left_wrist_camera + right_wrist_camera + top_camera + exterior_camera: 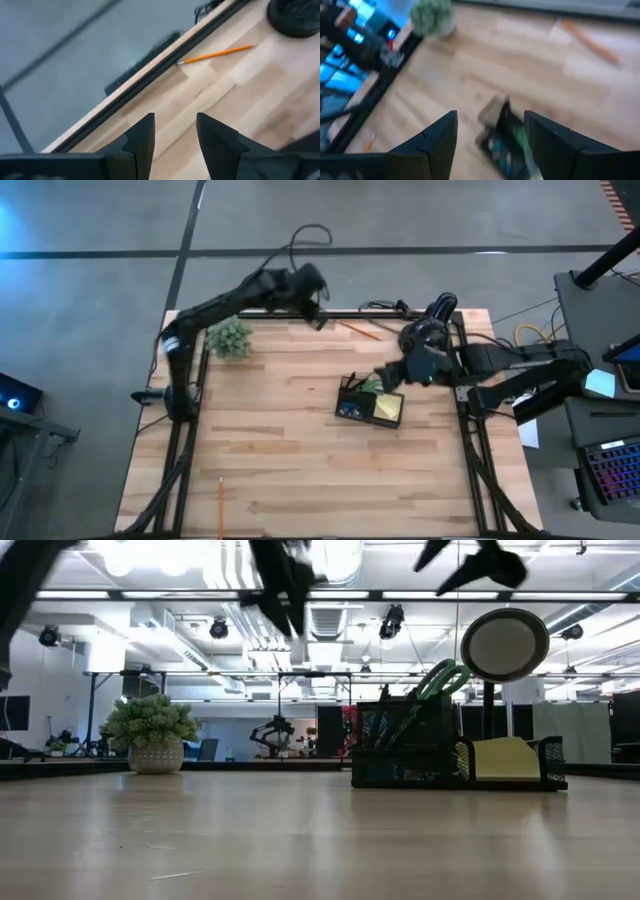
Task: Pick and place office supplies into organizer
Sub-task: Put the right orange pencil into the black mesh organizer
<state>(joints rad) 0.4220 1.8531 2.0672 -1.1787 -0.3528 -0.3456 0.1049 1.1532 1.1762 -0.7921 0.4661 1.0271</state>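
- The wooden table (300, 450) is a pale butcher-block top on a black frame, and most of it lies bare.
- The left arm (215, 305) stretches from its base at the table's left edge up to the far rail. The left gripper (174, 131) hangs over that rail with its fingers a narrow gap apart and nothing between them.
- The right arm (520, 370) comes in from the right side, bent low. The right gripper (490, 132) hovers just above the organizer, fingers partly open and empty.
- The organizer (370, 402) is a black mesh box with compartments, sitting right of centre on the table.
- The potted plant (230, 337) stands near the left arm's base, well apart from the organizer.
- The desk lamp (504, 644) shows its round head behind the organizer in the low view.
- The yellow sticky-note pad (389, 407) fills the organizer's right-hand compartment.
- The green-handled scissors (437, 678) stand tilted in the tall left compartment, handles up.
- One orange pencil (357, 330) lies on the table beside the far rail, and another pencil (220, 495) lies near the front edge on the left.
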